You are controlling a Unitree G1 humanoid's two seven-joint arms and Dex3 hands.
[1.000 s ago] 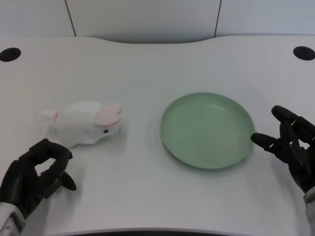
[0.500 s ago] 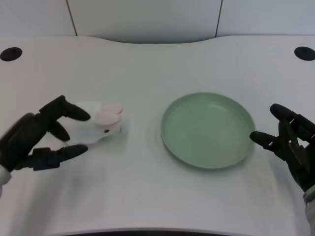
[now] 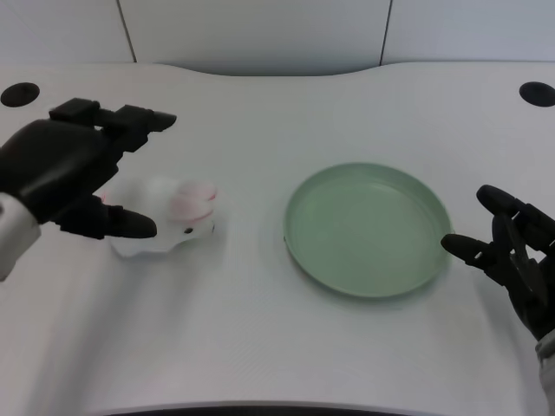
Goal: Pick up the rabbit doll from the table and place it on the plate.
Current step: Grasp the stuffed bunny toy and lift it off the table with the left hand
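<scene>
Left hand (image 3: 65, 169) is matte black, with a broad rounded back and thick, blocky segmented fingers ending in blunt tips; a sliver of pale silver forearm (image 3: 13, 238) joins it at the wrist. Right hand (image 3: 512, 260) is the same black, jointed, with rounded fingertips

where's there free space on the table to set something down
Bare table runs between the rabbit doll and the plate, along the near edge, and behind the plate. The left side is crowded: the left hand hangs over the doll.
</scene>
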